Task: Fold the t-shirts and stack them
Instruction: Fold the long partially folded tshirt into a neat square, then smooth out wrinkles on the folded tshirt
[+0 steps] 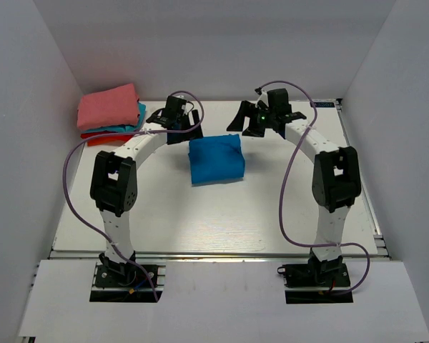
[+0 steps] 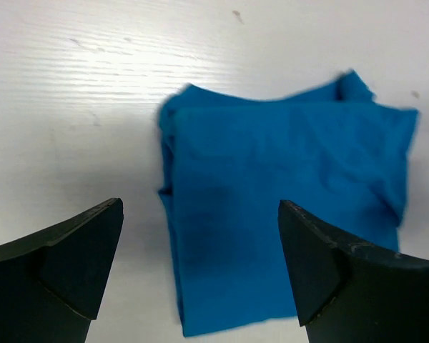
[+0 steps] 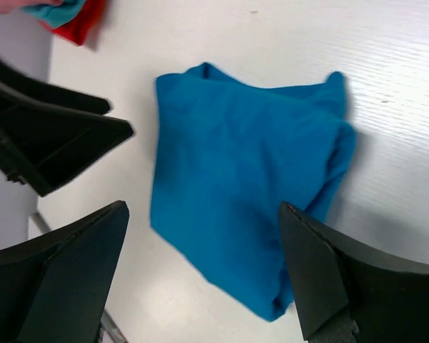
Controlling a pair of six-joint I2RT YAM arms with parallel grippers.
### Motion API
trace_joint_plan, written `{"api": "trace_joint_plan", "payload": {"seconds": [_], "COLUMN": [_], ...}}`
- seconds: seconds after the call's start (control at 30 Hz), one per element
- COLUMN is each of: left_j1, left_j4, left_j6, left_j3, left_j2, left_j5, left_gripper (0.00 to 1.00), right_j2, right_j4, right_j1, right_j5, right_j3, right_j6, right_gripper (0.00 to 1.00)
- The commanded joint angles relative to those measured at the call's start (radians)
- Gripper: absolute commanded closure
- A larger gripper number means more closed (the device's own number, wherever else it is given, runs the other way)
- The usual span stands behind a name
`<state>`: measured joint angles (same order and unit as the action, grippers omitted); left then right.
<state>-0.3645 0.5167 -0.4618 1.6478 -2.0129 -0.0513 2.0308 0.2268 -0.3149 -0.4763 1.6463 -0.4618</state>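
Obs, single moment.

**Writing/labels:** a small dark strip (image 1: 324, 104) sits at the far-right edge of the table (image 1: 200, 221). It carries marks too small to read. No print is legible on any cloth.

**Blue t-shirt** (image 1: 216, 159): lies folded into a near-square packet, flat on the table, centre and toward the far side, between the two grippers.
- Orientation: the packet is slightly wider L-R than deep, so its long axis runs approx. across the table. The edges are a little skewed from the table edges.
- Left wrist cam: layered fold edges show along one side (image 2: 168, 164), and a loose corner pokes out at the far end.
- Right wrist cam: the bunched, thicker fold (image 3: 336, 143) is on the opposite side.
- Cannot tell which end is collar or hem.

**Pile:** sits at the far-left corner, well apart from the blue shirt. The salmon-pink t-shirt (image 1: 109, 107) is on top, the teal t-shirt (image 1: 137, 116) shows at the edge beneath it, and the red t-shirt (image 1: 100, 138) is at the bottom. The stack is roughly aligned, with its long axis approx. L-R.

**Left gripper** (image 1: 182, 131): at the far-left corner of the blue shirt. Jaws are spread wide, with no cloth pinched. The wrist cam looks down past both fingers (image 2: 79, 264) onto the shirt's left portion.

**Right gripper** (image 1: 261, 123): at the far-right side of the shirt. Jaws are also wide apart and hold nothing. Its wrist cam shows the shirt below, with the left gripper at the frame's left.
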Motion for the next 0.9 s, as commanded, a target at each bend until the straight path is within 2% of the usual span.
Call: {"api": "trace_joint_plan", "payload": {"seconds": [0.0,0.2,0.3,0.53,0.7,0.77,0.87], "left_j1": [-0.016,-0.016,0.008,0.018,0.038,0.038,0.038], "left_j4": [-0.13,-0.219,-0.247,-0.261,-0.256,-0.265,-0.219], "left_j6": [0.031,0.031,0.009,-0.024,-0.034,-0.024,0.008], "left_j3": [-0.054,-0.043,-0.034,-0.042,-0.091,-0.102,-0.018], "left_j2": [0.089,-0.018,-0.101,-0.237,-0.228,-0.202,-0.158], "left_j5": [0.146,0.22,0.208,0.263,0.287,0.288,0.297], "left_gripper": [0.01,0.01,0.01,0.01,0.02,0.02,0.02], "right_j2": [-0.06,0.025,0.103,0.298,0.333,0.322,0.263], "right_j4": [-0.121,-0.263,-0.358,-0.412,-0.514,-0.503,-0.443], "right_j1": [-0.009,-0.01,-0.006,0.013,0.025,0.028,0.022], "right_j5": [-0.114,-0.216,-0.237,-0.231,-0.208,-0.217,-0.216], "right_j3": [-0.06,-0.04,-0.031,-0.019,-0.121,-0.128,-0.096], "right_j6": [-0.005,-0.047,-0.112,-0.175,-0.264,-0.255,-0.207], "right_gripper": [0.1,0.1,0.1,0.1,0.1,0.1,0.1]}}
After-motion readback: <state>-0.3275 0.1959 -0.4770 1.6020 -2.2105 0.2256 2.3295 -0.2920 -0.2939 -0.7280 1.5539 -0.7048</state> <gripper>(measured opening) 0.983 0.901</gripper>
